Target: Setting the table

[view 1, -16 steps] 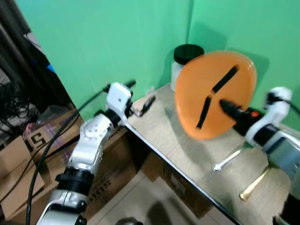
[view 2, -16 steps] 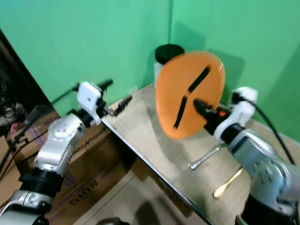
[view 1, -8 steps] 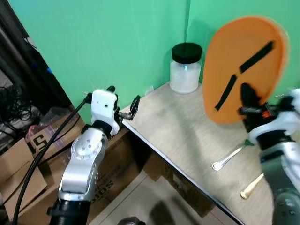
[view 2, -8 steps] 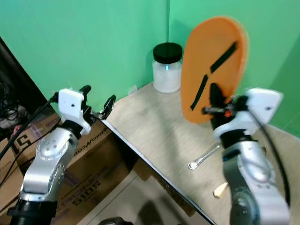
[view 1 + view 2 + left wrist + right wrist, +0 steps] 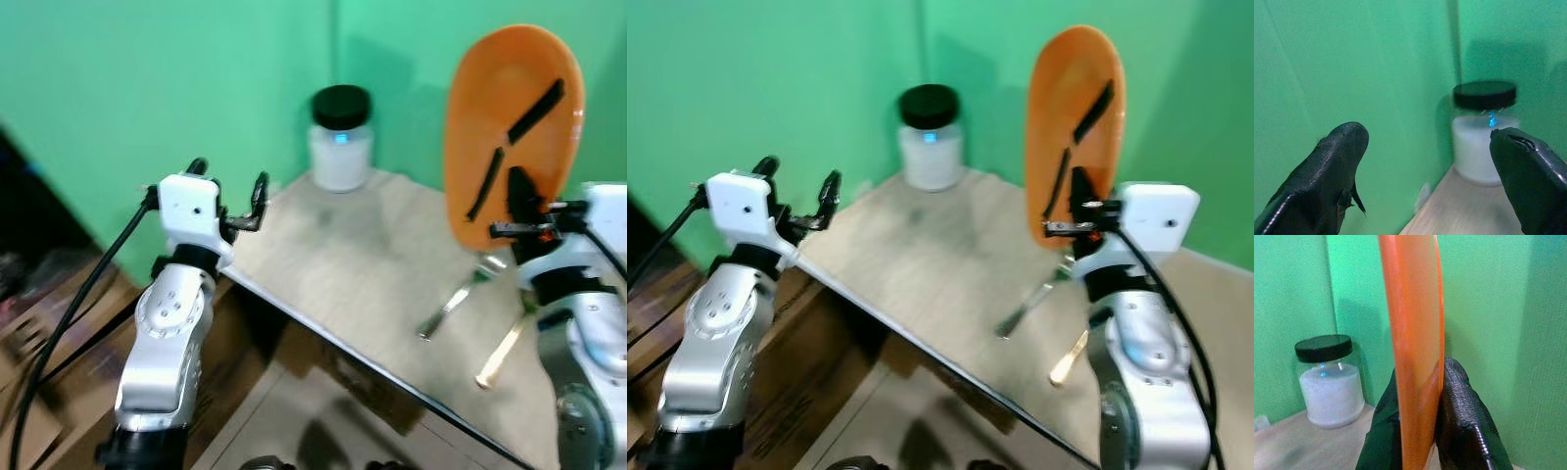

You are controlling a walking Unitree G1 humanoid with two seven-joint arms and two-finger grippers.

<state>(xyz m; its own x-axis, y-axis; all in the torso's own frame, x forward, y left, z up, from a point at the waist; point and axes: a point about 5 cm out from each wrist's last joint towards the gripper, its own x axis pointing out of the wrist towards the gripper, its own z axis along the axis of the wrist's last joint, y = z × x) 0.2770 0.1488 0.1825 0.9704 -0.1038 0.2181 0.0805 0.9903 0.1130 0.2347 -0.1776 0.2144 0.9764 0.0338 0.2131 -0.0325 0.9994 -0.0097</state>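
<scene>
While right gripper [image 5: 1418, 396] is clamping the orange plate [image 5: 509, 127], now raised upright, placement's pending; left gripper [image 5: 1425, 161] is idling, jaws apart.

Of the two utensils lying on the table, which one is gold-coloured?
The gold utensil, nearer the table's front edge beside the right arm; the silver utensil lies farther in, below the orange plate.

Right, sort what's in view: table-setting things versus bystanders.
For the job:
plate, upright, gripped at its lower edge by the right gripper
fork
gold utensil
table

Bystanders:
jar
left gripper, open at the table's edge
</scene>
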